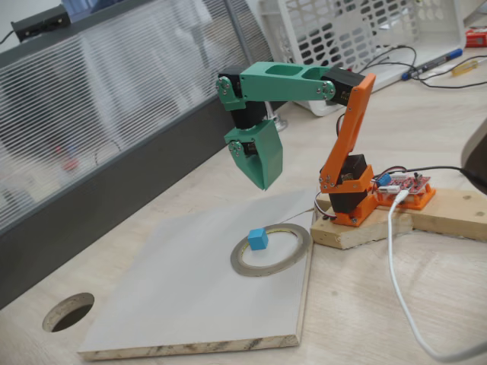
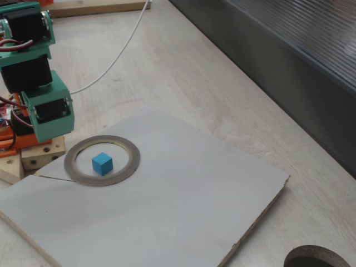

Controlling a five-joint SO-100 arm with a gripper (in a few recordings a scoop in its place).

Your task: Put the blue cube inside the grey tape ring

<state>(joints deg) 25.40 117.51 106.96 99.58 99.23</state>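
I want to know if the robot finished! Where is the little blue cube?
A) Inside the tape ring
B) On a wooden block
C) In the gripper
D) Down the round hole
A: the blue cube sits on the board inside the grey tape ring, with the gripper raised above it.

There is one blue cube (image 1: 258,239) (image 2: 102,163) and one grey tape ring (image 1: 272,265) (image 2: 102,177). One pale board (image 1: 183,296) (image 2: 167,206) lies on the one counter (image 1: 426,289) (image 2: 183,72). One round hole (image 1: 68,312) (image 2: 317,260) is cut in the counter. There is one arm with one green tool (image 1: 261,163) (image 2: 51,117), one white cable (image 1: 396,281) (image 2: 119,53), two wooden base blocks (image 1: 449,213), one white basket (image 1: 342,26) and one small red circuit board (image 1: 411,183).
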